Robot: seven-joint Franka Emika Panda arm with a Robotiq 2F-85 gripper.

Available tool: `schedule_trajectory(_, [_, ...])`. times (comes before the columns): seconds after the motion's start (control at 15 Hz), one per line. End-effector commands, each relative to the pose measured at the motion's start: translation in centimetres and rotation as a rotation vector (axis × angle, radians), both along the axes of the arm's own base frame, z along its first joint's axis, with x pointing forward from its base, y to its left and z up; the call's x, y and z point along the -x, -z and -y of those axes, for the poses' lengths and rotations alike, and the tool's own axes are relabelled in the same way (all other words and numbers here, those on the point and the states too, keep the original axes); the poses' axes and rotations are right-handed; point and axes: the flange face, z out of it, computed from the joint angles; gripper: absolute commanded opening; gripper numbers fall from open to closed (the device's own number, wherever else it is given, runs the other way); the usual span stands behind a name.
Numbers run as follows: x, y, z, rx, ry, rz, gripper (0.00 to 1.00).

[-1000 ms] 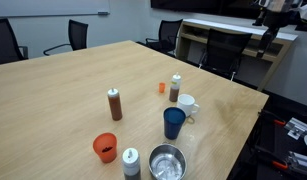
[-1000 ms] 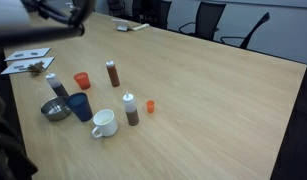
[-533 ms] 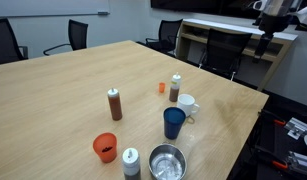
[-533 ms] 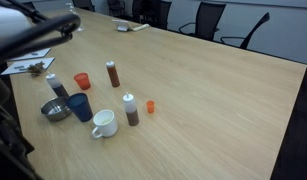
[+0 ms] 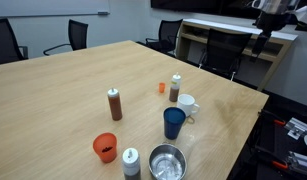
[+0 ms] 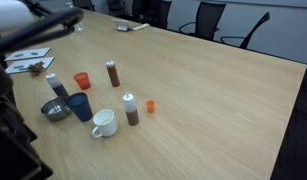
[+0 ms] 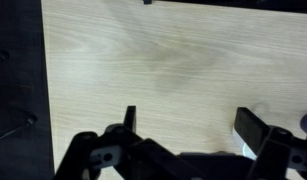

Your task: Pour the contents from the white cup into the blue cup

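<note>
My pincer [image 7: 190, 125] hangs spread wide over bare table [image 7: 173, 60], gripping nothing. A white-capped sauce bottle [image 5: 175, 88] stands just beside the white cup [image 5: 187, 104], squat and handled, next to the taller dark blue cup [image 5: 173, 122]. A steel bowl [image 5: 166, 160] sits near.

Arm, far corner: in an exterior view the arm [image 5: 271, 10] above the tabletop's [image 5: 63, 90] far right corner has drifted a little toward the left of the picture since a second ago, and sits slightly lower.
Gripper: the gripper [image 5: 260, 42] hanging below it has shifted the same way by a small amount.
Arm, near side: in an exterior view the arm [image 6: 38, 28], a second ago already a dark shape across the top left corner, still stretches as a long bar across that corner.
Robot body: the dark bulk [image 6: 13, 140] at the lower left edge fills more of the picture than before.
</note>
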Motion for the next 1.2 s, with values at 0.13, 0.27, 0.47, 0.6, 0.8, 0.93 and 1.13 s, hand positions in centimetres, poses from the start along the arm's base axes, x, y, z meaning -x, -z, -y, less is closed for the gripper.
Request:
schedule_trajectory(0.13, [-1.6,-3.5,-7.5,-0.119,0.013,0.003,1.0])
schedule_trajectory(0.27, [-1.2,-4.7,-10.4,-0.101,0.051,-0.008,1.0])
schedule_trajectory(0.47, [-0.7,-4.8,-11.7,-0.068,0.053,0.001,1.0])
schedule_trajectory(0.6, [-0.4,-5.1,-12.3,-0.048,0.08,-0.01,1.0])
schedule_trajectory(0.8, [-0.4,-5.0,-11.9,-0.045,0.091,-0.016,1.0])
schedule_trajectory(0.93, [-0.4,-5.0,-11.9,-0.045,0.092,-0.017,1.0])
schedule_trajectory(1.13, [-1.3,-4.0,-11.8,-0.059,0.084,0.006,1.0])
